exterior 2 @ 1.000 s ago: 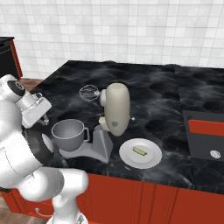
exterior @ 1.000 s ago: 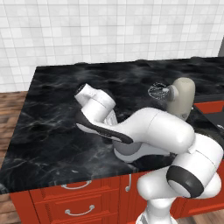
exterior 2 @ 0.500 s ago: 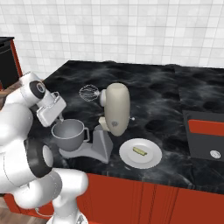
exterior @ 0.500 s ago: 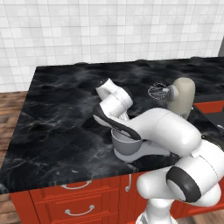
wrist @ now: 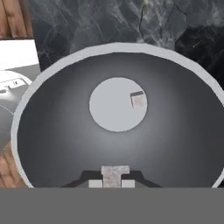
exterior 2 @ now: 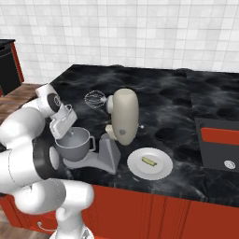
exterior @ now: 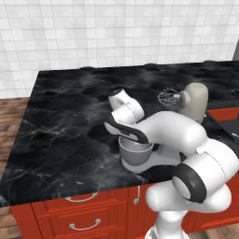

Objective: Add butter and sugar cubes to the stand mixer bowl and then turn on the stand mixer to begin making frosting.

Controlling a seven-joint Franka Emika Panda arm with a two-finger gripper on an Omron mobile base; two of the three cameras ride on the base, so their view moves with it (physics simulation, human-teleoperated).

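The gripper (wrist: 113,177) hangs right over the stand mixer bowl (wrist: 65,144), fingers pinched on a sugar cube (wrist: 114,173) held between the tips! Down on the bowl's flat bottom lies the other sugar cube (wrist: 138,100), just right of centre. From the right base view, the bowl (exterior 2: 74,144) sits on the stand mixer (exterior 2: 122,119), whose beige head is tilted back, whisk (exterior 2: 94,98) in the air. Beside the mixer's base, the butter (exterior 2: 149,161) rests on a white plate (exterior 2: 139,170), on the black marble counter (exterior 2: 177,107).
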